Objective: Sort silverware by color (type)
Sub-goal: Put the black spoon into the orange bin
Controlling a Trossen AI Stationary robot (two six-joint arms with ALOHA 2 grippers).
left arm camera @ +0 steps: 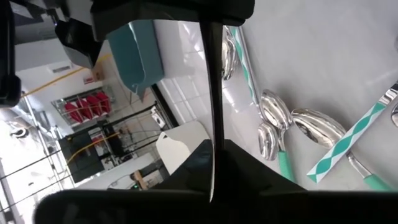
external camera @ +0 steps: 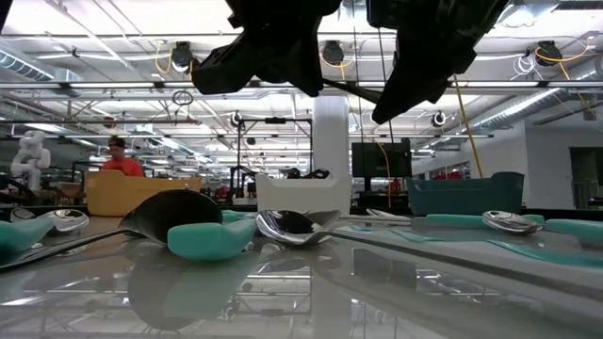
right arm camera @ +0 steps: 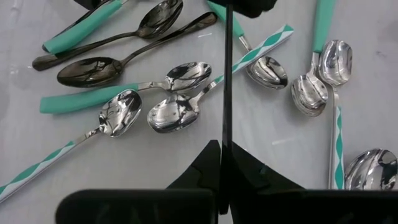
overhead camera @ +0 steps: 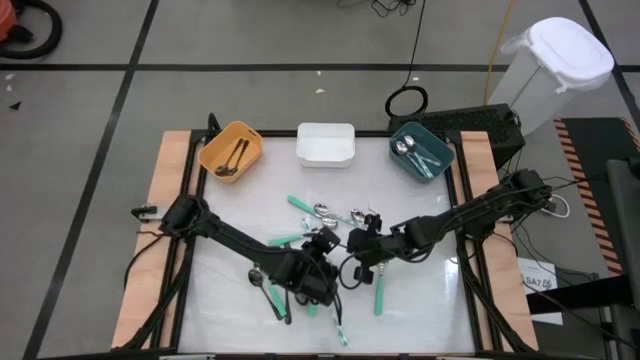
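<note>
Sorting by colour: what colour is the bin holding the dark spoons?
Orange bin; clearest in the high view.

Three bins stand in a row along the far edge of the bench [overhead camera: 420,300]: left bin [overhead camera: 231,150], middle bin [overhead camera: 326,144], right bin [overhead camera: 421,151]. Loose spoons [overhead camera: 322,211] lie scattered mid-bench, before the bins, between both arms.

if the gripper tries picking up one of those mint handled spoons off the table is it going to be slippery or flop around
Probably stiff, not floppy: the mint-handled spoon has a straight handle and a metal bowl. Likely slippery: the bowl looks polished and the table glossy, so a nudge may slide it. It lies flat, leaving little to pinch.
</note>
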